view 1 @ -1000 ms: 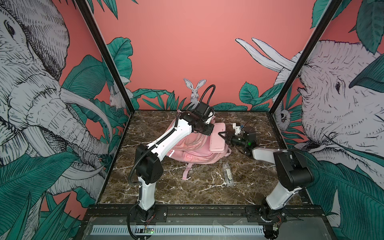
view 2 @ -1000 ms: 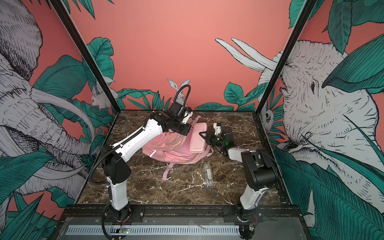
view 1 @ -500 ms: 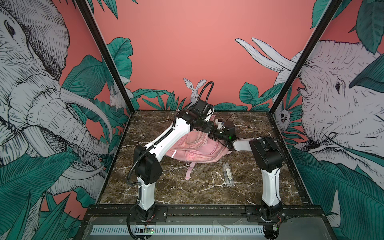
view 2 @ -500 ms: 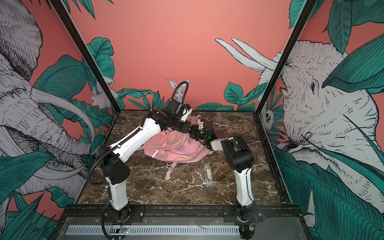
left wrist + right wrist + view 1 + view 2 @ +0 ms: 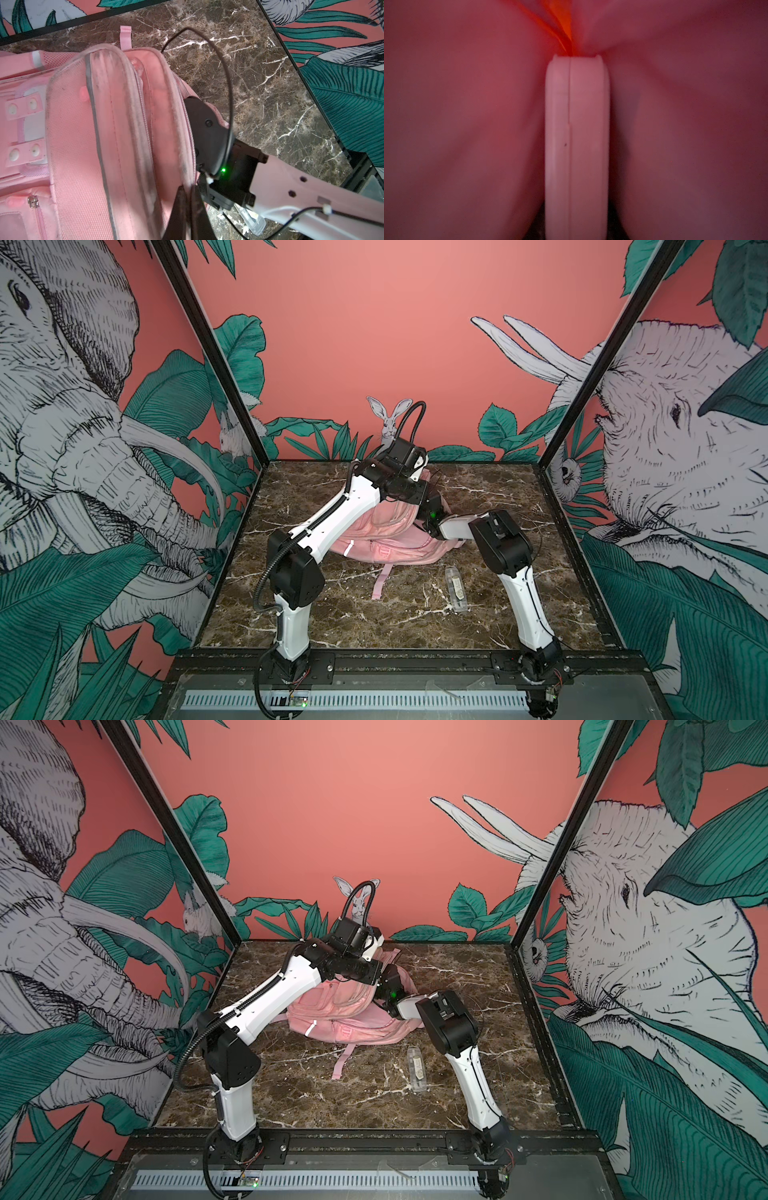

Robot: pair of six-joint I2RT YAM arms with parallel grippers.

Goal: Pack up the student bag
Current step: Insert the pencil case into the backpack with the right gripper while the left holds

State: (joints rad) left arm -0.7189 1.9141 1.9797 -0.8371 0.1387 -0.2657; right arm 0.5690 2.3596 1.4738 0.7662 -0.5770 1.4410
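**Item:** student bag [image 5: 386, 539], a large soft pink fabric backpack with zip pockets and silver strips. It lies slumped on the brown marble table [image 5: 374, 626] beneath both tools, its mouth facing the right gripper.

**Changed:** a second ago the right gripper [image 5: 204, 126] held the flat, slim pale-pink pencil case [image 5: 577, 145] outside the bag, level with its mouth. Now the tool's front and the case are inside, with pink lining close on both sides of the case. Judged: insertion is nearly done; release and withdrawal remain.

**Left gripper** [image 5: 188, 189]: closed tight, pinching the rim of the opening just beside the right gripper's body.

**Right gripper:** jaws narrowly apart, clamped on the case's near end.

**Also:** a clear slim plastic tube [image 5: 455, 589] lies on the table in front of the right gripper, near its forearm, and is not yet packed.

**Hidden:**
- The right fingertips are buried in the bag; only dark slivers show at the case's base.
- Which compartment the case is in cannot be told.
- Whether the case touches bottom cannot be told.
- The tube's contents are too small to make out.
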